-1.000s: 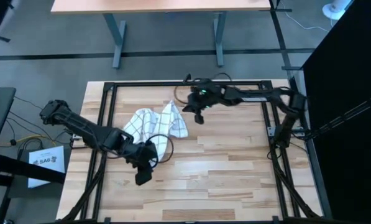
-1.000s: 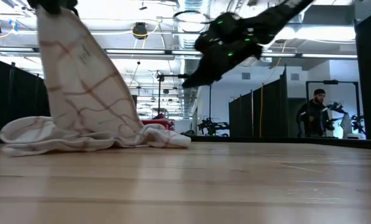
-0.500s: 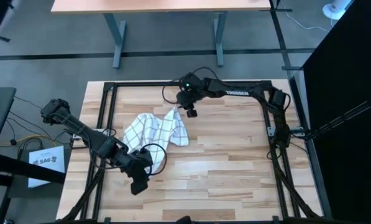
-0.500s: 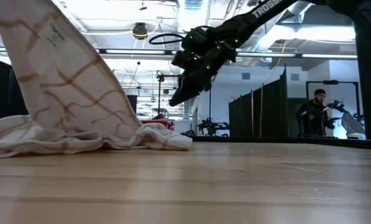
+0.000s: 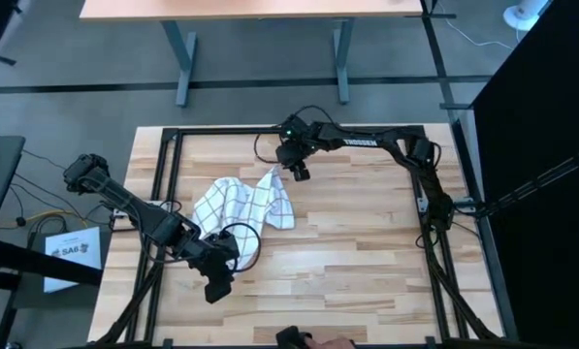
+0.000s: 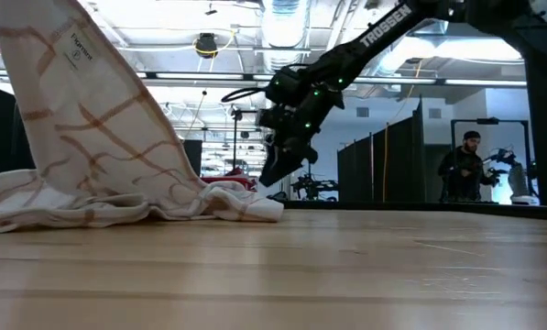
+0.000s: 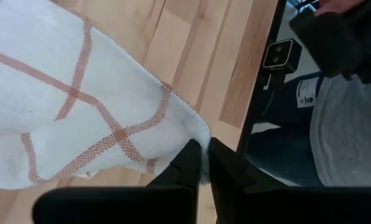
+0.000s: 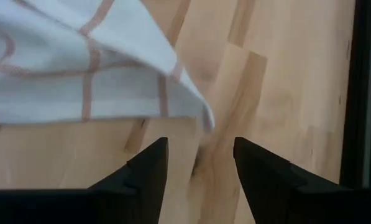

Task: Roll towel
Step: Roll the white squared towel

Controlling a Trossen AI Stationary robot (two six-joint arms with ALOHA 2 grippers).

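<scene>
From table height, the left gripper (image 7: 201, 163) lifts a corner of the towel (image 5: 245, 202) into a tall peak, its small white tag (image 6: 75, 48) visible only in this view. Its jaws are clamped on that corner. The right gripper (image 5: 296, 174), jaws partly open, has dropped nearer the towel's far corner than a second ago.

Both arms matte black, tubular links, bulkier joint housings. Right arm (image 5: 367, 143): white "TROSSEN" lettering along forearm link, legible in low view; green indicator light near wrist; thin black cable looping off wrist housing. Right end effector (image 8: 197, 177): two flat black fingers with squared, angular tips. Left arm (image 5: 134, 206): black cable loop beside wrist. Left end effector (image 7: 202, 163): two narrow black fingers on wide black bar; screws possibly present, too dark to confirm.
</scene>
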